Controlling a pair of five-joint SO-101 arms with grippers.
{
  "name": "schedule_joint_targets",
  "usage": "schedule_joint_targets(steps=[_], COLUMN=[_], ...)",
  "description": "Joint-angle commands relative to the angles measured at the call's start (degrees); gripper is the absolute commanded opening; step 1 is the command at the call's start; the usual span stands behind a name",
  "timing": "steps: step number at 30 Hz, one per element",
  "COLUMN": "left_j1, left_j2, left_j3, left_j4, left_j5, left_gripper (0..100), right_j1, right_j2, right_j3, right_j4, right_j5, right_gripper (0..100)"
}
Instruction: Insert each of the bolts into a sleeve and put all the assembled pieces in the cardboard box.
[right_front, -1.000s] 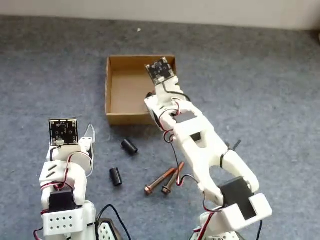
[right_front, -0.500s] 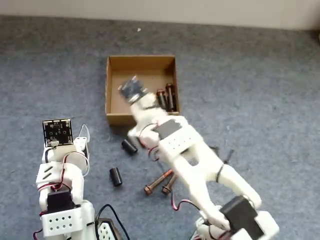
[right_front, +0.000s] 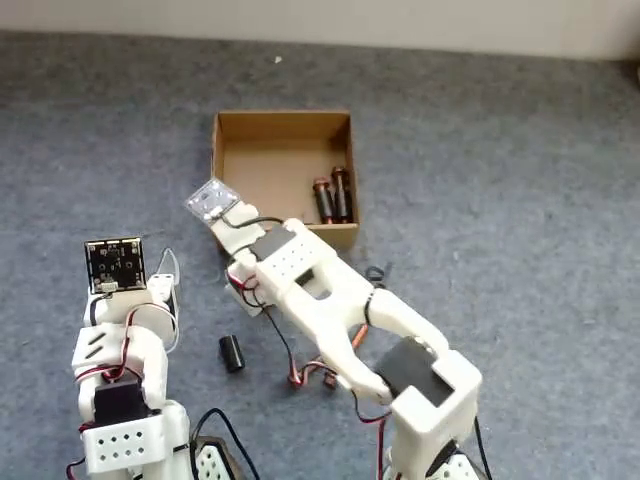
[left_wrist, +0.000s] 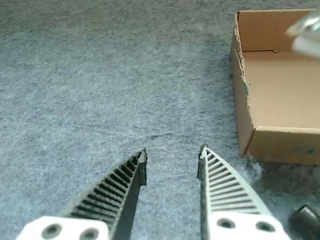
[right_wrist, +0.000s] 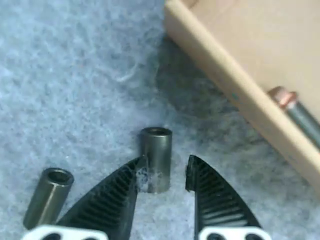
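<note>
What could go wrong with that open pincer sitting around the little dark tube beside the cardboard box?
The sleeve lies nearer one finger of the right pincer, so closing might push or roll it across the carpet instead of gripping it. The cardboard box wall is also close by, so a swing of the arm could bump and shift it.

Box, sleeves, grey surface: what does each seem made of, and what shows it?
Box: brown cardboard, matte, rough cut edges. Sleeves: probably dark metal, smooth with dull sheen. Grey surface: carpet or felt, fuzzy fibres.
</note>
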Motion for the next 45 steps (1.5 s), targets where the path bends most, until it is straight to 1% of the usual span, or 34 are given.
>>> schedule_joint_targets(steps=[1, 7, 9, 11, 14, 16, 18, 21, 25, 36, 42, 44, 45], left_j1=[-0.48, -0.48, -0.48, -0.48, -0.48, -0.48, -0.48, -0.48, -0.40, -0.04, 0.13, 2.59, 4.44], left_j2=[-0.40, -0.40, -0.40, -0.40, -0.40, -0.40, -0.40, -0.40, -0.40, -0.40, -0.40, -0.40, -0.40], left_j3=[-0.92, -0.92, -0.92, -0.92, -0.92, -0.92, -0.92, -0.84, -0.84, -0.92, -5.23, -7.52, -8.84], left_j4=[0.26, 0.26, 0.26, 0.26, 0.26, 0.26, 0.26, 0.26, 0.26, 0.26, 0.62, 1.41, 2.73], left_j5=[-0.70, -0.70, -0.70, -0.70, -0.70, -0.70, -0.70, -0.79, -0.88, -0.97, -0.97, -2.11, -4.13], left_gripper=[19, 19, 19, 19, 19, 19, 19, 19, 19, 19, 20, 20, 20], right_j1=[-1.10, -1.10, -1.10, -0.92, -0.84, -0.84, -0.66, 1.54, 6.20, 20.09, 28.79, 31.16, 32.40], right_j2=[2.33, 8.84, 10.42, 11.30, 10.68, 8.40, 4.26, -3.91, -15.52, -45.32, -58.15, -61.23, -62.46], right_j3=[-6.02, -8.48, -8.48, -8.48, -8.92, -10.51, -11.56, -11.65, -7.43, 20.44, 33.45, 36.88, 38.46], right_j4=[3.12, 3.38, 3.47, 3.56, 7.78, 11.12, 13.76, 15.16, 16.75, 14.55, 8.75, 6.64, 5.49], right_j5=[-0.09, -0.09, 0.00, 0.44, 4.84, 5.10, 5.10, 5.10, 5.10, 5.10, 5.10, 5.10, 5.10], right_gripper=[11.9, 11.1, 7.0, 0.0, 0.4, 0.5, 0.5, 0.5, 0.5, 0.5, 0.5, 0.5, 0.5])
